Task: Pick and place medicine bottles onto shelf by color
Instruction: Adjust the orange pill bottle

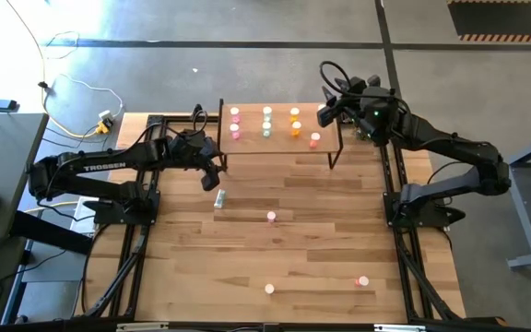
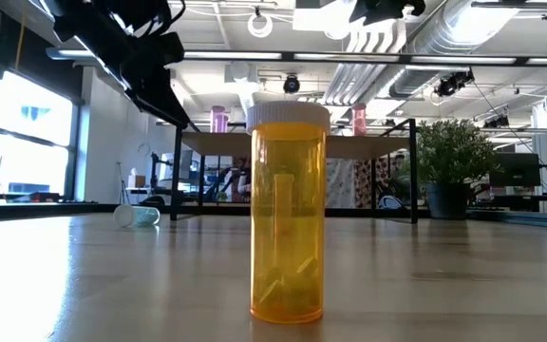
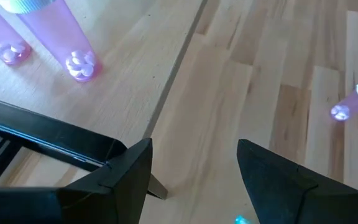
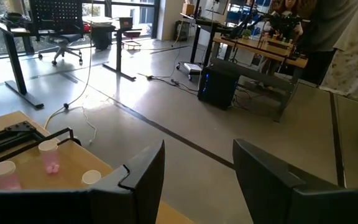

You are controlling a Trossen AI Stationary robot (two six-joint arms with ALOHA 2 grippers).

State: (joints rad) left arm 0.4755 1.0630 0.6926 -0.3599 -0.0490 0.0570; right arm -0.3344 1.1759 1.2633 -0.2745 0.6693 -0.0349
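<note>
The shelf [image 1: 279,148] stands at the table's far middle. On it stand pink bottles [image 1: 235,123] on the left, pale green bottles [image 1: 267,122] in the middle, orange bottles [image 1: 295,120] on the right, and one pink bottle [image 1: 315,139] at the near right. On the table, a pale green bottle [image 1: 219,197] lies on its side, and a pink bottle [image 1: 270,217], an orange bottle [image 2: 288,214] and a red-pink bottle [image 1: 362,281] stand upright. My left gripper [image 1: 213,171] is open and empty, just off the shelf's near left corner, above the lying bottle. My right gripper [image 1: 325,113] is open and empty at the shelf's far right corner.
The shelf's black legs [image 1: 221,138] stand close to my left gripper. The shelf's edge and two pink bottles [image 3: 73,53] show in the left wrist view. The table's middle holds only the scattered bottles. The arm bases [image 1: 123,198] stand at both table sides.
</note>
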